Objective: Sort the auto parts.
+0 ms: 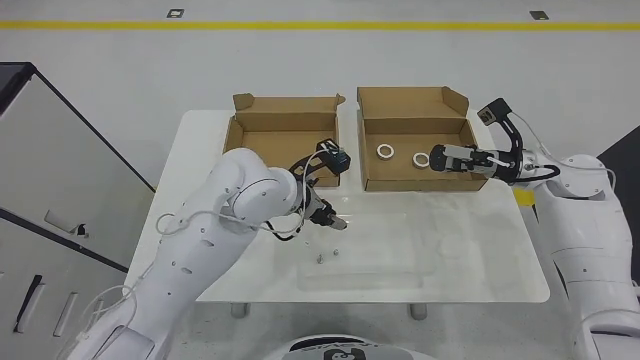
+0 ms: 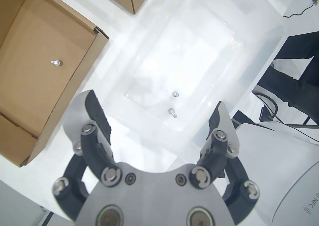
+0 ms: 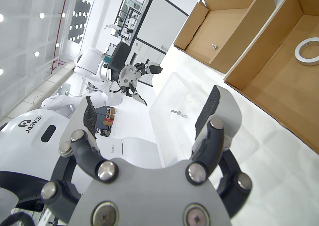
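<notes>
The left gripper (image 2: 154, 110) hangs wide open, empty, above the clear tray (image 2: 199, 50) with two bolts (image 2: 172, 112) — the right gripper (image 3: 152, 103), likewise open and empty, sits over the right box (image 1: 400, 130).

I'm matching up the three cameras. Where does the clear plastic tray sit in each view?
Top view: the clear tray lies on the table's near half, in front of both cardboard boxes.
Left wrist view: the tray lies beyond the open left tool, beside a box corner.
Right wrist view: the tray lies just past the open right tool.
Shared landmark: the two bolts lying in the tray.
</notes>
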Available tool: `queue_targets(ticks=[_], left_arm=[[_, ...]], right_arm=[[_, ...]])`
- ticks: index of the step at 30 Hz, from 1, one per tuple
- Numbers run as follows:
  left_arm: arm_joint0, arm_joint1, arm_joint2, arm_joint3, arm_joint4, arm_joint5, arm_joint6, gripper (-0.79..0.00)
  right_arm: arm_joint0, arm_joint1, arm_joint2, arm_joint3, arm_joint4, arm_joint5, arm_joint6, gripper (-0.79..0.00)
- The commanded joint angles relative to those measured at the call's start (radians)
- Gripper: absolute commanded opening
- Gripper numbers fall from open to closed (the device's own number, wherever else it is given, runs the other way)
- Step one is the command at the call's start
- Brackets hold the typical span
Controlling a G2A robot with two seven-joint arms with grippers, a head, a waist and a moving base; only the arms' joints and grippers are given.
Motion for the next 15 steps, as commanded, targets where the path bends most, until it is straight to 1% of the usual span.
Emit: queue_targets(ticks=[1,2,4,7,10,15], left_arm=[[0.002,0.001,0.037,-0.012,0.011,-0.055,0.003,0.0],[-0.007,0.0,0.058,-0.019,0.023,-0.082,-0.01,0.0],[-0.031,-0.003,0.102,-0.017,0.047,-0.108,-0.041,0.0],[-0.077,-0.012,0.188,0.015,0.077,-0.135,-0.05,0.0],[-0.126,-0.021,0.268,0.065,0.075,-0.135,-0.05,0.0],[-0.204,-0.034,0.361,0.137,0.048,-0.116,-0.05,0.0]], right_arm=[[0.0,0.0,0.0,0.0,0.0,0.0,0.0,0.0],[0.0,0.0,0.0,0.0,0.0,0.0,0.0,0.0],[0.0,0.0,0.0,0.0,0.0,0.0,0.0,0.0],[0.0,0.0,0.0,0.0,0.0,0.0,0.0,0.0],[0.0,0.0,0.0,0.0,0.0,0.0,0.0,0.0],[0.0,0.0,0.0,0.0,0.0,0.0,0.0,0.0]])
